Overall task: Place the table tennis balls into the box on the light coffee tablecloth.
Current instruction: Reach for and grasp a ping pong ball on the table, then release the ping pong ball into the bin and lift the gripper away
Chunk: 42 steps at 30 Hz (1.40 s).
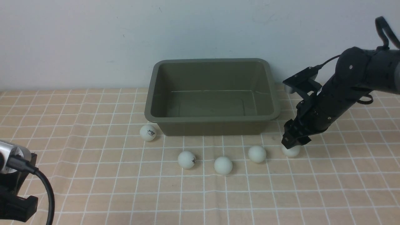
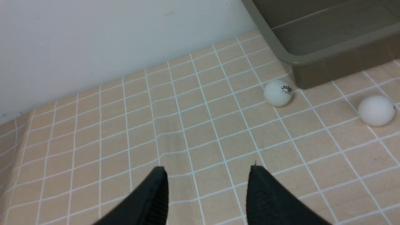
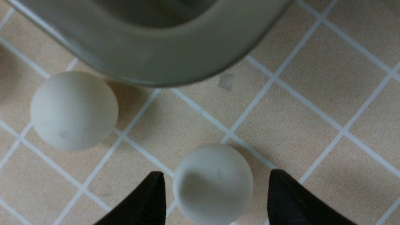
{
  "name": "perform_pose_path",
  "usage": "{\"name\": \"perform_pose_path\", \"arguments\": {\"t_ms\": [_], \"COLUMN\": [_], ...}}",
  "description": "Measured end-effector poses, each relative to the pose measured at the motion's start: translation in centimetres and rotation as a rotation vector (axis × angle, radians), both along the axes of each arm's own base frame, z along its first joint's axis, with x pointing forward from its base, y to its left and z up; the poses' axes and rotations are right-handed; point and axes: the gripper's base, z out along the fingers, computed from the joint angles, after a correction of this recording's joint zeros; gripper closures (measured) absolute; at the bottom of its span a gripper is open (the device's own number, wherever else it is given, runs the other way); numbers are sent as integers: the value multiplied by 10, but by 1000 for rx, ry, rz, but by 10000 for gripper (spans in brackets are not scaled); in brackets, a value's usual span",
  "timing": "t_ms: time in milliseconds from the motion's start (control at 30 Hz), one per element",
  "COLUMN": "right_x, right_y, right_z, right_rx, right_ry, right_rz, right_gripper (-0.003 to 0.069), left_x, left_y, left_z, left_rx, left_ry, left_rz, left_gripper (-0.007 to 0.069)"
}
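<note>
- One left pincer (image 2: 206, 170) hangs at the bench's near-left corner, jaws apart, empty.
- Five table tennis balls (image 1: 223, 165) lie mid-bench on the light coffee tablecloth (image 1: 93, 187).
- Nearer to them, the right pincer (image 3: 215, 178) straddles the rightmost ball (image 1: 291, 151), jaws apart.
- Just beyond, leftward of that ball, sits the box (image 1: 212, 128).

In the front view my right pincer (image 1: 292, 145) hid the top of the rightmost ball (image 1: 291, 152); the lower-left corner cropped my left arm (image 1: 14, 200). The right wrist view blurred the box (image 3: 162, 62).
</note>
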Motion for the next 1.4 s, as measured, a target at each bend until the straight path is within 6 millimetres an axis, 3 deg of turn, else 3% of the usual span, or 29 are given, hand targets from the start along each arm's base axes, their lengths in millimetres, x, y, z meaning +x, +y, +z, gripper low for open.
{"name": "perform_pose_path", "arguments": {"t_ms": [333,567,867,967,1167,1267,1400], "right_x": [5,6,7,9,22,27,33], "right_y": [1,2,0,-3,-12,-7,10], "right_z": [-6,-24,-22,-6,79,108,120], "right_rx": [10,8,-22,-55,-49,22,174], "right_ry": [-14,31,19,-9,-203,-272,-292], "right_rz": [-14,-19,-2,-5,-72,-77,-31], "right_gripper": [258,260,298,298,298,298,298], "left_x": [0,0,0,0,0,0,0], "left_y": [0,0,0,0,0,0,0], "left_z": [0,0,0,0,0,0,0], "left_rx": [0,0,-1,-1,-1,-1,-1], "left_ry": [0,0,0,0,0,0,0], "left_rz": [0,0,0,0,0,0,1], "left_gripper": [310,310,310,310,310,310,310]}}
